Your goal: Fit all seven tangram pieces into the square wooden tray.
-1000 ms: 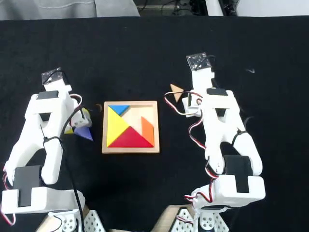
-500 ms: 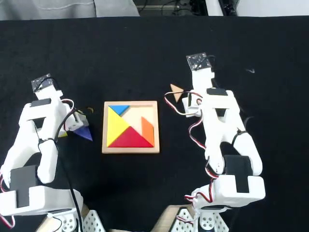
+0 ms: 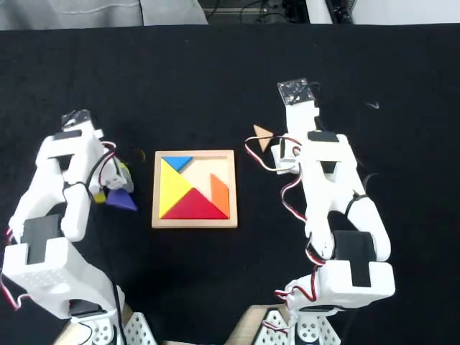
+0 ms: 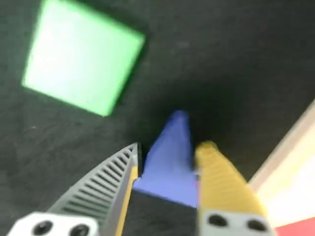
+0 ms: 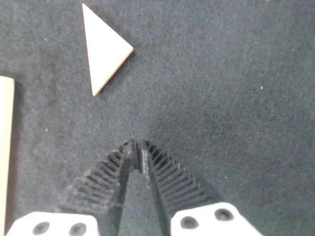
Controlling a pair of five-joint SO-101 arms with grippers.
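The square wooden tray (image 3: 194,224) lies in the middle of the black table (image 3: 230,72). It already holds a light blue triangle (image 3: 177,162), a yellow triangle (image 3: 172,188), a red triangle (image 3: 195,207) and an orange piece (image 3: 220,194); the part near its far right corner is bare wood. The left gripper (image 4: 171,147) is closing on the violet-blue triangle (image 4: 170,162), one finger on each side of it. This piece is outside the tray, just beside the tray's left side, towards the left edge of the table. Compared with half a second ago, the left arm has swung back a little towards the tray, and the violet-blue triangle sits slightly further left. A green square (image 4: 81,56) lies on the table near it. The right gripper (image 5: 138,147) has not moved: its fingers are pressed together on nothing, and the tan triangle (image 5: 104,46) lies near it on the table, beside the tray's far right corner.
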